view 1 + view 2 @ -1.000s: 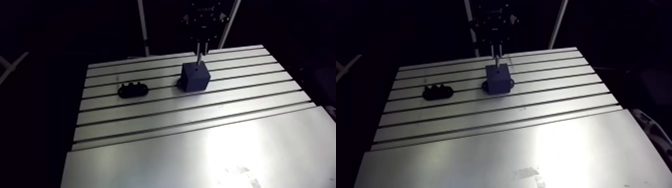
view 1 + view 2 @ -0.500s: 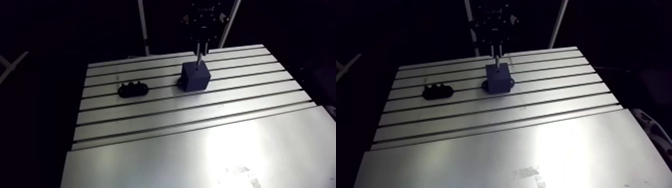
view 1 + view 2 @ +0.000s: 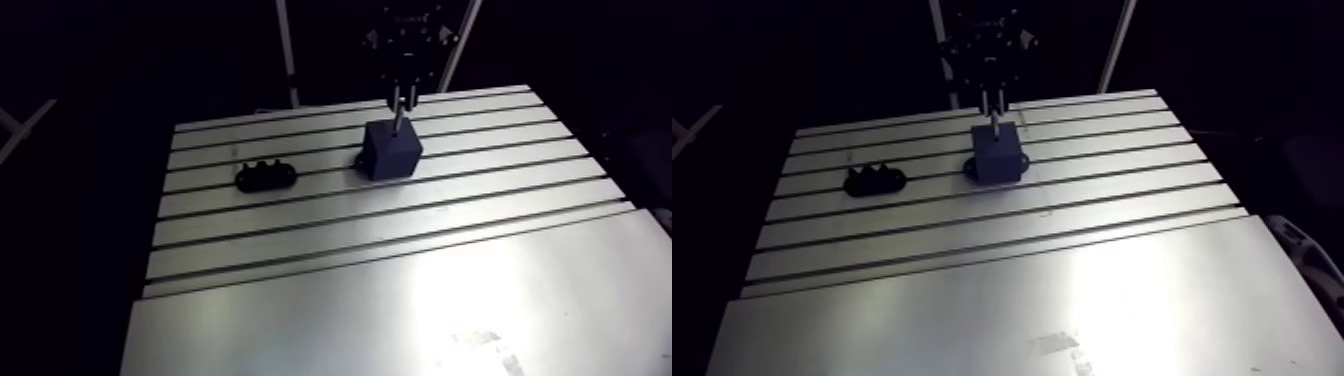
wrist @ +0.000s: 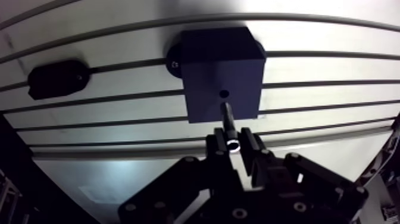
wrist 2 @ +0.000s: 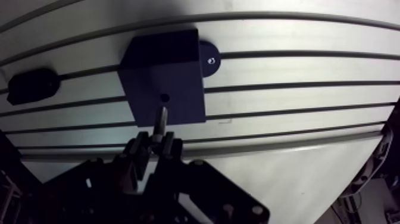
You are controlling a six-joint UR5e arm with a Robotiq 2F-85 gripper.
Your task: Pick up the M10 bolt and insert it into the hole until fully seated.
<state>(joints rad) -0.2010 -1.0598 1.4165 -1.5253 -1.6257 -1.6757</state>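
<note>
M10 bolt, a slim grey metal pin, sits pinched between the fingers of the black 2-finger gripper. Its tip is just short of the hole in the dark block, near the aluminium tabletop far edge. Pickup is done, insertion not yet.

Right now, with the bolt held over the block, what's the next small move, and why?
Probably lower it straight down, slowly. The gripper is shut on the bolt, whose tip sits short of the hole in the dark block, and the hole lies in line with the shaft.
</note>
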